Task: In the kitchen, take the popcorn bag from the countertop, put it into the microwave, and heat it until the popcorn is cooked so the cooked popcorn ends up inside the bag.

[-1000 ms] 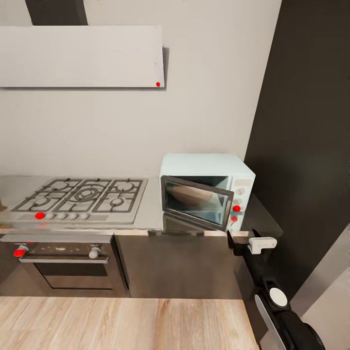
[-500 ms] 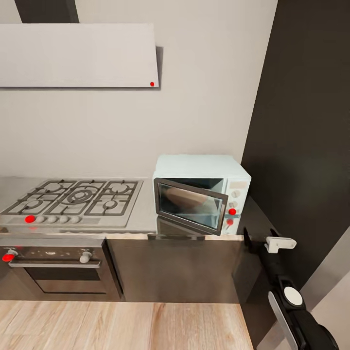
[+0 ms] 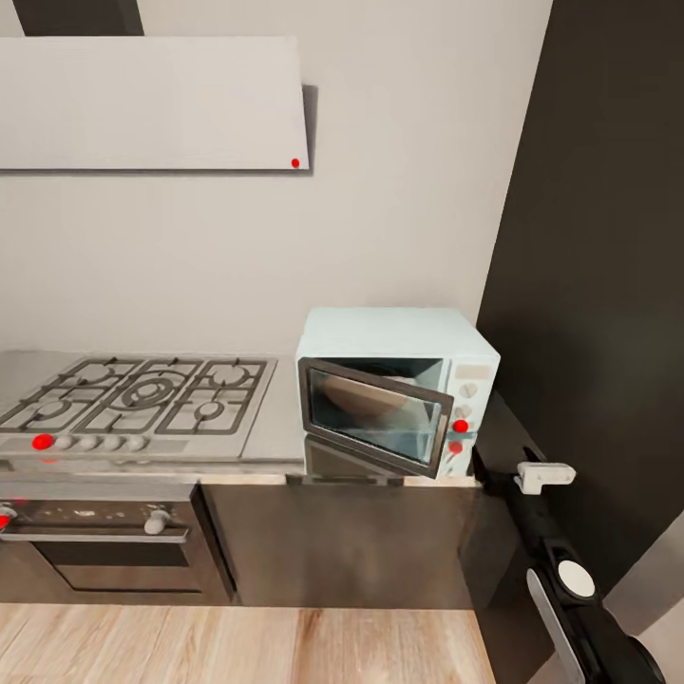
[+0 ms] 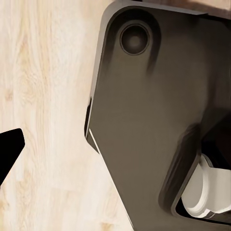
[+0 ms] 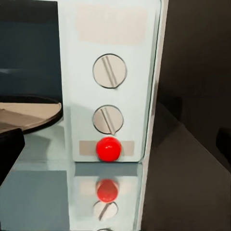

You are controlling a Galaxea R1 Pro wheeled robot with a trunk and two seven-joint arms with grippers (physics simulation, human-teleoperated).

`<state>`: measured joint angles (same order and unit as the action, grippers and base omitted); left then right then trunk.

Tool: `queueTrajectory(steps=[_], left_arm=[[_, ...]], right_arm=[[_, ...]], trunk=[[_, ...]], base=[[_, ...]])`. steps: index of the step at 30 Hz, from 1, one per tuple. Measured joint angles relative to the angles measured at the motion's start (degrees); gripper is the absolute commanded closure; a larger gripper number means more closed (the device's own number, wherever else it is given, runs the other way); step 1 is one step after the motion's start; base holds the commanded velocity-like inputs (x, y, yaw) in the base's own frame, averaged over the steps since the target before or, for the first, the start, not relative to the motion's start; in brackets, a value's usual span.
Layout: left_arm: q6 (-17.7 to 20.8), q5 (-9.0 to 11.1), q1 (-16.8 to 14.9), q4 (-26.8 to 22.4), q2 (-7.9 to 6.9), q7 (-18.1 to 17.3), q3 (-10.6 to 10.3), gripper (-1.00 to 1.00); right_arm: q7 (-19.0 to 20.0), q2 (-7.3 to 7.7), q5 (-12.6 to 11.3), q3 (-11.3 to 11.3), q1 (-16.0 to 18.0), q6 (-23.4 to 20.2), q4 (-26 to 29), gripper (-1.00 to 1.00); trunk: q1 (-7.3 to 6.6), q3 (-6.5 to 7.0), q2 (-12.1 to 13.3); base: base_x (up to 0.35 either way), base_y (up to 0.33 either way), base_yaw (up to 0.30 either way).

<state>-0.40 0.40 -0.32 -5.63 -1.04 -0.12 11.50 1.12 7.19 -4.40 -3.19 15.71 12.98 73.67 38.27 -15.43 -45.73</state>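
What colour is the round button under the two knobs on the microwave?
Bright red button on the pale mint-blue microwave; the right wrist view shows it best.

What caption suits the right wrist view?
Close-up of the microwave control panel: two knobs above a red button.

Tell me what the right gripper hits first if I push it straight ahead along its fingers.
Most likely the microwave's control panel: the right wrist view looks squarely at its two knobs and the red dot beneath them. Nothing shows in between, though depth is hard to judge.
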Motion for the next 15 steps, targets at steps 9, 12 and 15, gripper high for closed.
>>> queueTrajectory(steps=[9,12,15], left_arm=[[0.00,0.00,0.00,0.00,0.05,-0.02,-0.01,-1.00],[0.04,0.00,0.00,0.00,0.04,-0.02,-0.01,-1.00],[0.01,0.00,0.00,0.00,0.05,-0.01,-0.01,-1.00]], right_arm=[[4.05,0.03,0.03,-2.13,0.02,-0.03,0.01,-1.00],[4.09,0.03,0.03,-2.29,0.01,-0.03,0.01,-1.00],[4.10,0.03,0.03,-2.33,0.00,-0.02,0.01,-1.00]], trunk=[[0.02,0.00,0.01],[0.03,0.00,0.01],[0.03,0.00,0.01]], base=[[0.221,0.000,0.000],[0.021,0.000,0.000],[0.036,0.000,0.000]])
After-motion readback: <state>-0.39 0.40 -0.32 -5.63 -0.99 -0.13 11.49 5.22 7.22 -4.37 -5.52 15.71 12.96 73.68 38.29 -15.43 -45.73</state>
